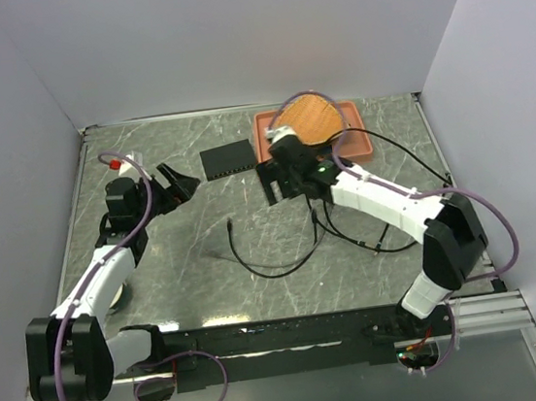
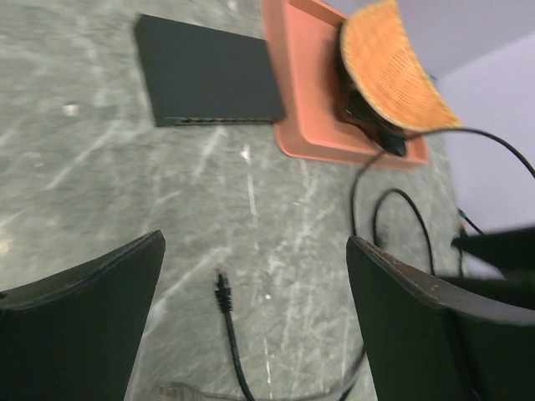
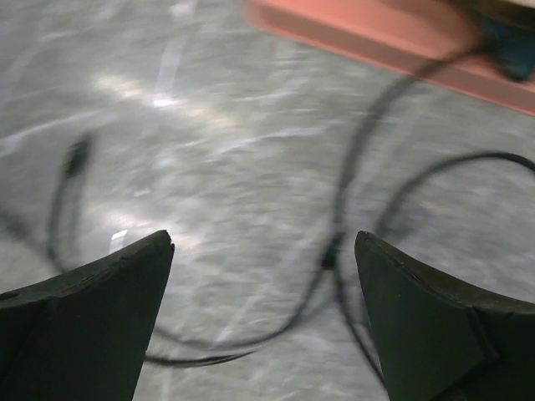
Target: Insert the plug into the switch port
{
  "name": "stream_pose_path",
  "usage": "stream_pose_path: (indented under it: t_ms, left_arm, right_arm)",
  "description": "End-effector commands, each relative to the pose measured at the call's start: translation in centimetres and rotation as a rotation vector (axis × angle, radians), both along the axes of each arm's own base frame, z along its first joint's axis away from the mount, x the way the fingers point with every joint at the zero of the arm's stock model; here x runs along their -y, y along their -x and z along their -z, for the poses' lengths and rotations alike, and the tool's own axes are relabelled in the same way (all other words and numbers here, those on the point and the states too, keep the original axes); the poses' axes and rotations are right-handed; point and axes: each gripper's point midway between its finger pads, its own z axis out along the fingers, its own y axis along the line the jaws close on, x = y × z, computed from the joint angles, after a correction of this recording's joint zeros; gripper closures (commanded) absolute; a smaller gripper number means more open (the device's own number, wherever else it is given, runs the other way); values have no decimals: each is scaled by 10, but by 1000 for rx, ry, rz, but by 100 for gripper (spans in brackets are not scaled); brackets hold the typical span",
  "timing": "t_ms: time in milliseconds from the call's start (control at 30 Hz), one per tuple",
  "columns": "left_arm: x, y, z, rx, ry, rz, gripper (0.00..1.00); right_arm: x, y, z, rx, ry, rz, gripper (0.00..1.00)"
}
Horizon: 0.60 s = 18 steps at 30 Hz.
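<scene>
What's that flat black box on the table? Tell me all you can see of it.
The flat matte-black rectangular box looks like plastic or painted metal. It lies flat on the grey marbled table, one short end close against the terracotta-coloured tray. A row of small sockets runs along its near long edge. Nothing is plugged in or resting on it.

plug (image 2: 221, 284) before switch box (image 2: 209, 71), tray (image 2: 301, 83) just right of box
</scene>
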Motion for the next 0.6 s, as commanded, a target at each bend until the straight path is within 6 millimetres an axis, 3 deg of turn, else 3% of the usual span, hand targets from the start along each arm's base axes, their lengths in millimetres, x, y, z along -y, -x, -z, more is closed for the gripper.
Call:
stream_pose_path:
  t_ms: [0,33,67,133,233,500,567]
  left_arm:
    - [-30,-11,-22,9,-42,-191,4]
    - [-43,-13,-22,1,-60,-264,4]
    - [-50,-10,-16,-35,-75,-302,4]
    - [-57,-9,-20,-33,-86,-341,4]
    - [-69,-4,-22,-37,-113,-400,4]
    - [-81,4,-34,-6,-128,-457,4]
    - [-81,4,-33,-8,-131,-454,4]
  right_arm:
    - [-77,18,-6,-24,-107,-167,2]
    - [-89,19,-8,-29,-126,-189,3]
    - [-100,22,4,-63,-131,-197,4]
    - [-122,28,7,-82,-168,-239,6]
    - [-148,36,33,-164,-197,-271,12]
    - [-183,54,71,-267,-199,-308,30]
    - [-190,58,80,-284,-191,-319,30]
